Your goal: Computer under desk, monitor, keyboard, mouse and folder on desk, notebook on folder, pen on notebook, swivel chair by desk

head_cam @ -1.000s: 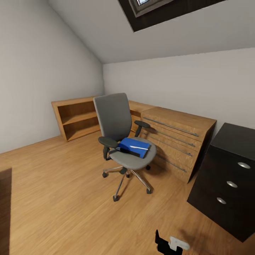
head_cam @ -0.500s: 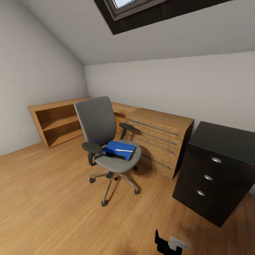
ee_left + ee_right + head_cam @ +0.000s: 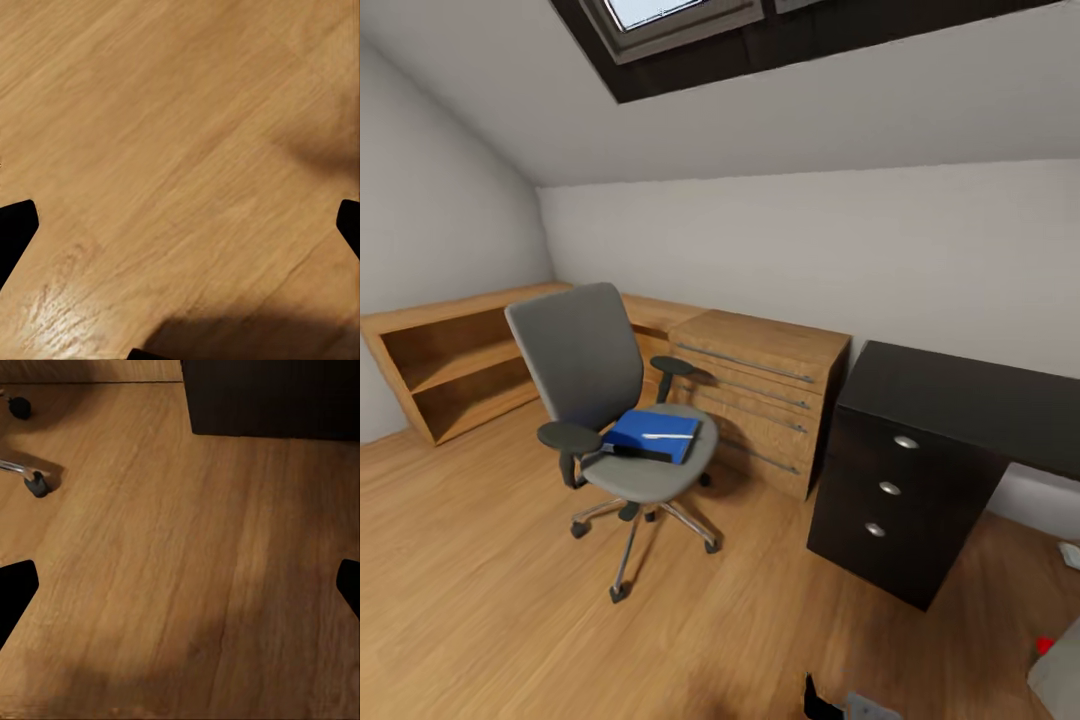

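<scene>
Thin bright blue rectangular folder (image 3: 652, 433) lies flat on the grey seat of the swivel chair (image 3: 610, 400), well ahead of both grippers, nearer the left one's side. A slim white pen-like stick (image 3: 667, 436) rests on top of it; a dark flat item (image 3: 628, 452) sits at its near edge, can't identify.

Handling, as a judgement: the folder looks light, thin and likely flexy, with a slick cover. Flat on a soft seat, it offers no gap underneath. Best bet is pinching the edge toward the seat front, or sliding it until an edge hangs free. The stick on top will roll off if the folder tilts, so clear it first.

The chair is on a chrome star base with casters (image 3: 35, 482) and will probably roll or swivel under any push. Two casters show near the right gripper (image 3: 180, 585), off to one side.

The black desk with dark drawers and round silver knobs (image 3: 905, 470) stands ahead of the right gripper, apart from the chair; its dark base (image 3: 270, 397) is close ahead.

Both the right and the left gripper (image 3: 180, 225) hang above bare wood floor (image 3: 180, 135), fingers spread wide, nothing held.

A pale grey box with a red mark (image 3: 1060, 665) sits on the floor beyond the right gripper, probably the computer.
</scene>
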